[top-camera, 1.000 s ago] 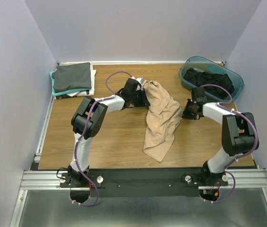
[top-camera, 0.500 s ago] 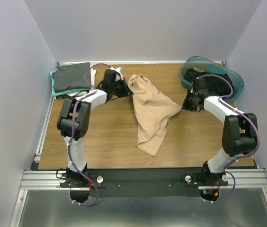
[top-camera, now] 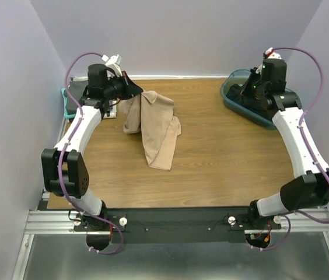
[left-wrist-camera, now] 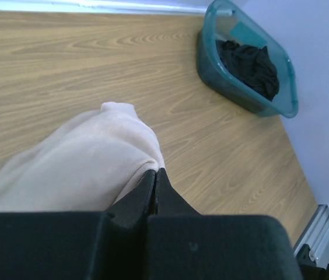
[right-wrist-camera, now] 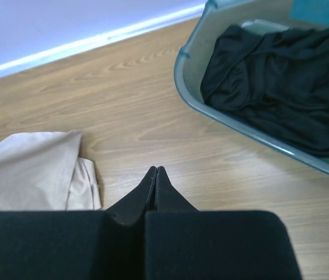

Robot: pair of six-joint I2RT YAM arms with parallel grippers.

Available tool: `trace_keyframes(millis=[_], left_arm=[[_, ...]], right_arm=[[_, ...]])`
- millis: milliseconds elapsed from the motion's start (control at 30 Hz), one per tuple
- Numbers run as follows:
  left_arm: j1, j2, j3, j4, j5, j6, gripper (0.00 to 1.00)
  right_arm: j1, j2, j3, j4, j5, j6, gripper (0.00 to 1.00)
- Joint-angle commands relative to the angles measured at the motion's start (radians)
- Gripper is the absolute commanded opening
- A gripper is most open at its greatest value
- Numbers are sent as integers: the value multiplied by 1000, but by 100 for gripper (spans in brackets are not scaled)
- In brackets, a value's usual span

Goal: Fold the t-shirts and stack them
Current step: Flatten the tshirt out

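A tan t-shirt hangs bunched from my left gripper, which is raised at the back left and shut on the shirt's upper edge; the lower end drapes on the table. In the left wrist view the tan t-shirt bulges left of the closed left gripper. My right gripper hovers high beside the teal tub, shut with nothing in it. The right gripper is over bare wood, with the tan t-shirt to its left. A black t-shirt lies in the tub.
A stack of folded t-shirts, dark grey on top with a teal edge, sits at the back left corner, partly behind the left arm. The teal tub stands at the back right. Walls close in on three sides.
The left arm rose and swung back-left, dragging the tan t-shirt with it. The right gripper came off the shirt, shut, and lifted back to the tub.
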Motion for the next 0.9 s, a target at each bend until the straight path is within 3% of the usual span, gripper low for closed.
trace_keyframes(millis=[0, 133, 267, 600, 700, 867], left_arm=[[44, -113, 32, -43, 98, 29, 0], [38, -136, -81, -23, 193, 16, 0], [-26, -156, -179, -7, 197, 25, 0], [-322, -77, -75, 33, 191, -18, 0], [-327, -109, -84, 70, 188, -44, 0], [-297, -130, -228, 53, 158, 6, 0]], right_arm=[[-5, -64, 24, -69, 37, -41, 0], [-5, -69, -69, -66, -58, 2, 0], [-5, -72, -169, -43, -161, 68, 0], [-5, -84, -316, -22, -188, 82, 0], [-6, -90, -367, -15, -207, 96, 1], [-6, -96, -459, 20, -247, 117, 0]])
